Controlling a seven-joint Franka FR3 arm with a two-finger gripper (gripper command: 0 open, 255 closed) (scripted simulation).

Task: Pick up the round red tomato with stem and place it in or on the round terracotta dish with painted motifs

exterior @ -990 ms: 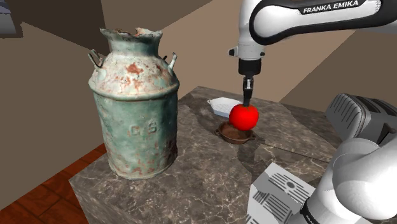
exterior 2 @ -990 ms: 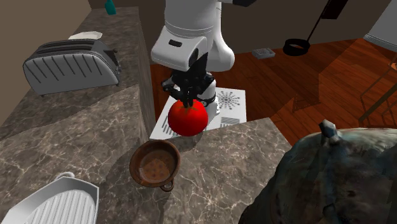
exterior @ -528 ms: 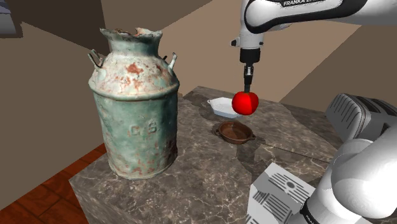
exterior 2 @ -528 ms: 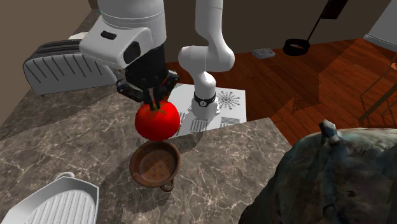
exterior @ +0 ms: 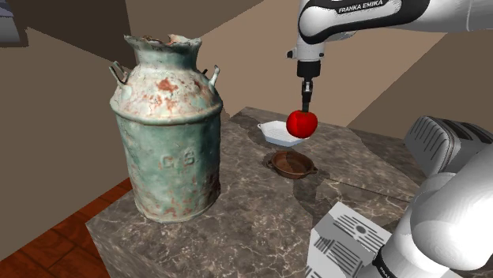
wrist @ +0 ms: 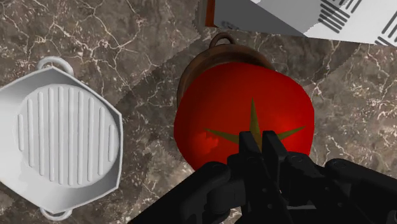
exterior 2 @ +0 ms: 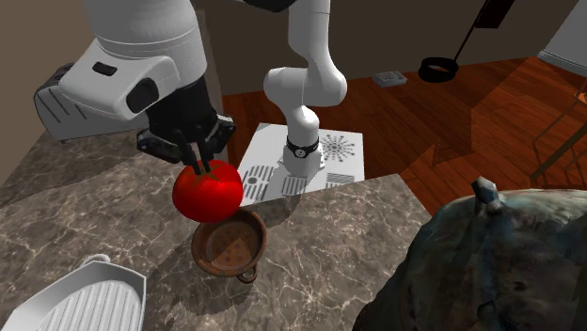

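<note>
1. Drifting toward the second exterior view's left over the last half-second, the gripper (exterior 2: 198, 167) is pinching the red tomato (exterior 2: 208, 191) at its stem
2. It is hanging above the brown handled dish (exterior 2: 229, 246), not touching
3. Pickup is looking done; lowering and releasing are remaining

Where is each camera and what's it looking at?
Shoulder view: beside the white stand box, looking down over the marbled table; white arm reaches up-left.
Second exterior view: across the table, facing the arm's base.
Wrist view: on the hand, looking down along the black gripper.
All share the round red tomato held above the round brown dish.
</note>
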